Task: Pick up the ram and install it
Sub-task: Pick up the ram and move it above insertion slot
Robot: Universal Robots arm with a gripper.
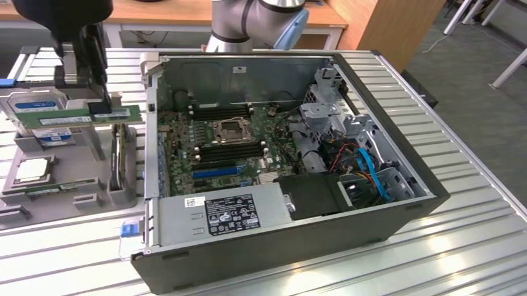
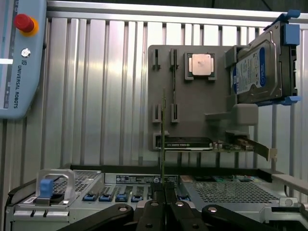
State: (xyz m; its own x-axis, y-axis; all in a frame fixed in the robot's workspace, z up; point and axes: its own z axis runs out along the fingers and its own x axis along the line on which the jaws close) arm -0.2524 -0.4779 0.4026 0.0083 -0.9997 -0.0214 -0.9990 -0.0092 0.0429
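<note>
- The ram [image 1: 74, 116] hangs level in the upper left of the exterior view, over the grey tray [image 1: 78, 163] and well apart from the motherboard [image 1: 272, 123].
- The gripper [image 1: 100, 108] is clenched on it, pinching the upper long edge. In the wrist view the stick [image 2: 163, 144] runs edge-on out from between the fingers [image 2: 153, 211].
- Judging by its look it's light, stiff, thin and fragile. It is best held by the bare long edge, off the chips and contacts.
- The open computer case [image 1: 272, 265] sits mid-frame on the slatted desk [image 1: 461, 203].
</note>
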